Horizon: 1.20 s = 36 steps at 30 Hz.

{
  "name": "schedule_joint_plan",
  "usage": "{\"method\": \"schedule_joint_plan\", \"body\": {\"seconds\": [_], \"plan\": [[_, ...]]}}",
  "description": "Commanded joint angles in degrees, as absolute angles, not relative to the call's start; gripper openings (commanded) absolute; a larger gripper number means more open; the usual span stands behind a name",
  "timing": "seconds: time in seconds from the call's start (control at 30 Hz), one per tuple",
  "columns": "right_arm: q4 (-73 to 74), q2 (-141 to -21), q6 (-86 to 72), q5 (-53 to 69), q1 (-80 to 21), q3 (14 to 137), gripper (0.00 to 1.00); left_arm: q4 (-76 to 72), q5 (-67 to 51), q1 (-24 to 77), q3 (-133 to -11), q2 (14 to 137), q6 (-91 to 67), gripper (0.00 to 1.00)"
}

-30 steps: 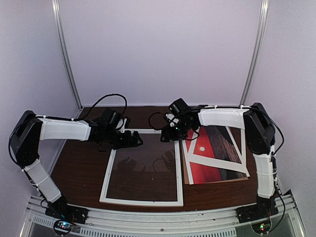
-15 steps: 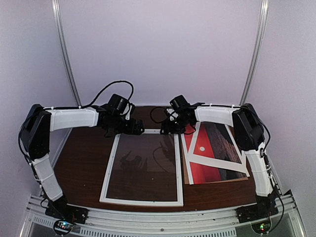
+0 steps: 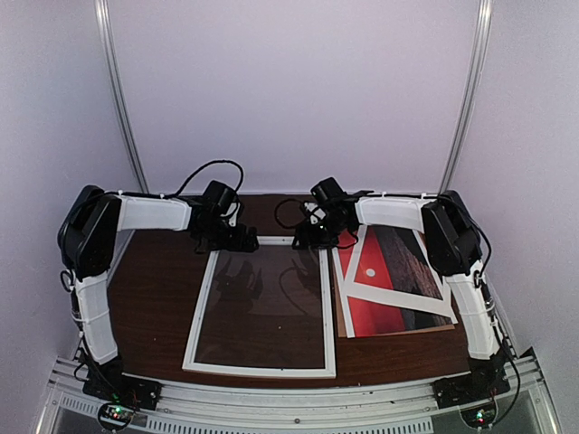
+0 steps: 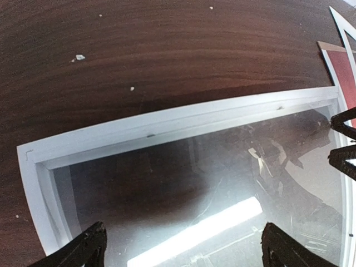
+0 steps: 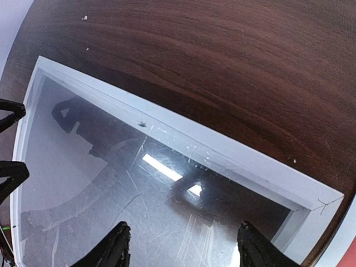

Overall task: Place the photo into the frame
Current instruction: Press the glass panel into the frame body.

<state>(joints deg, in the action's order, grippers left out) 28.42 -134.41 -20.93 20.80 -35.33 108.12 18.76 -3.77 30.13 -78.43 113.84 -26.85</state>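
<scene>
1. Thin-edged white rectangular picture frame (image 3: 262,370) lies flat on dark wood table (image 3: 145,298).
2. Red sunset photo print (image 3: 360,312) just right of frame.
3. Left gripper (image 4: 186,253) over frame's far-left corner: jaws released wide, empty.
4. Right gripper (image 5: 183,250) over frame's far-right corner: jaws apart, seemingly empty.

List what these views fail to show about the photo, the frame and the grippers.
- Photo: in the top view, its far edge sits partly behind the right arm, and a white mat crosses it.
- Frame: both wrist views cut off its near half.
- Left gripper, right gripper: the bottom edge crops the fingers, so contact with the glass is unclear.
</scene>
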Motion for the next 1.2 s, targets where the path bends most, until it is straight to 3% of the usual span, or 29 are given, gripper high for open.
{"method": "schedule_joint_plan", "body": {"seconds": [0.0, 0.9, 1.17], "plan": [[27.8, -135.2, -21.1, 20.5, -35.4, 107.8, 0.65, 15.8, -5.0, 29.9, -79.9, 116.1, -25.9, 0.98], [33.5, -136.8, -19.8, 18.3, -35.6, 105.6, 0.65, 13.9, -2.8, 29.9, -78.1, 114.7, -23.3, 0.97], [32.3, -135.6, -18.2, 19.9, -35.6, 105.9, 0.65, 8.5, -7.3, 29.8, -80.4, 115.9, -21.4, 0.97]]}}
